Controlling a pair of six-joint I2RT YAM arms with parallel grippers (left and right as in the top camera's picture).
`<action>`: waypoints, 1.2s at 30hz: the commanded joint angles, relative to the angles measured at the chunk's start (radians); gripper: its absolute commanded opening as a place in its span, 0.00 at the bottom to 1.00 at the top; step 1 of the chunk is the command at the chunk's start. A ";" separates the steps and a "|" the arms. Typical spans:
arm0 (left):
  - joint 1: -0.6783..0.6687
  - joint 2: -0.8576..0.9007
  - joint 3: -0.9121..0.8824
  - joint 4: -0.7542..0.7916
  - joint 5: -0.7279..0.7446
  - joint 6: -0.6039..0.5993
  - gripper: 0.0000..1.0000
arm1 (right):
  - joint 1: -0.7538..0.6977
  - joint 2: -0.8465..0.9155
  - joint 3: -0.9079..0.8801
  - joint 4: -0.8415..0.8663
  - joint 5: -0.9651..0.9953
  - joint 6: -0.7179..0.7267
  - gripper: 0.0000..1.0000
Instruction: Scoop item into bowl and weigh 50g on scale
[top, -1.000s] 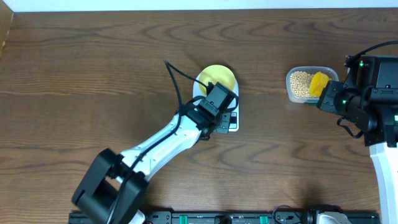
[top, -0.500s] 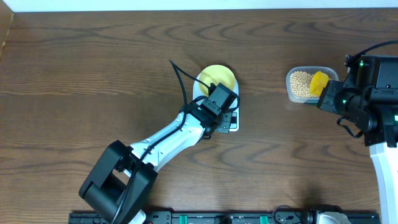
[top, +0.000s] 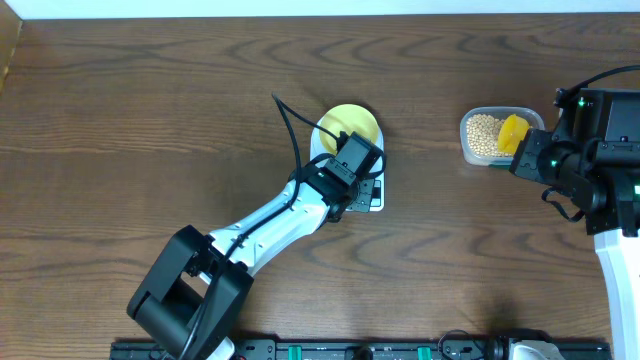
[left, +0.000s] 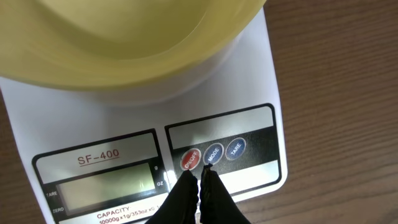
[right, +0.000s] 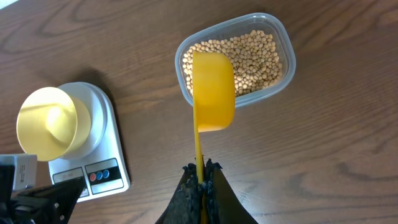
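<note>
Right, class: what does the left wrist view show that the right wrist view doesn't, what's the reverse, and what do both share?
Only the left wrist view: the scale lettering SF-400, its display with no digits, and the shut left gripper with its tips close to the red button.
Only the right wrist view: the clear tub of beans, with the yellow scoop over it, its handle held in the shut right gripper.
Both: the pale-yellow bowl standing on the white scale, and the wooden table.
</note>
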 joint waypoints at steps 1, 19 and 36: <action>-0.001 0.036 -0.015 -0.003 -0.023 0.013 0.07 | -0.002 0.001 0.016 0.000 0.011 0.006 0.02; -0.001 0.050 -0.015 0.016 -0.035 0.013 0.07 | -0.002 0.001 0.016 -0.003 0.011 0.006 0.02; -0.001 0.082 -0.015 0.044 -0.034 0.009 0.07 | -0.002 0.001 0.016 -0.004 0.012 0.006 0.02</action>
